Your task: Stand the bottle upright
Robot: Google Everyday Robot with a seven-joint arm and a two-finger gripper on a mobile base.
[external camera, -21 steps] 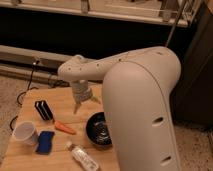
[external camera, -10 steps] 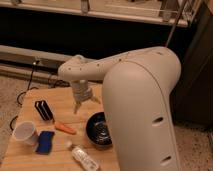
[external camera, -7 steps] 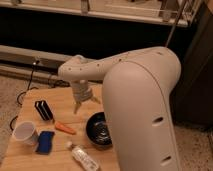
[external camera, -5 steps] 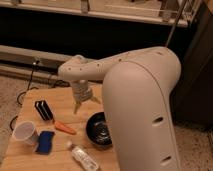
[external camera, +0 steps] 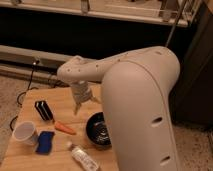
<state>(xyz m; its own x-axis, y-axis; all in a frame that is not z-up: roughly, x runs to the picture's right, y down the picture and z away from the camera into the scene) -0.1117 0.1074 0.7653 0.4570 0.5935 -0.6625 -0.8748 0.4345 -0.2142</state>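
Note:
The bottle lies on its side near the front edge of the wooden table, white cap pointing back-left, clear body with a pale label. My gripper hangs above the table's middle, well behind the bottle and just left of the black bowl. Its two fingers point down and stand apart, open, with nothing between them. My large white arm fills the right half of the view and hides the table's right side.
An orange carrot lies between the gripper and the bottle. A white paper cup and a blue sponge sit at front left. A black ridged object stands at the left. Dark cabinets rise behind the table.

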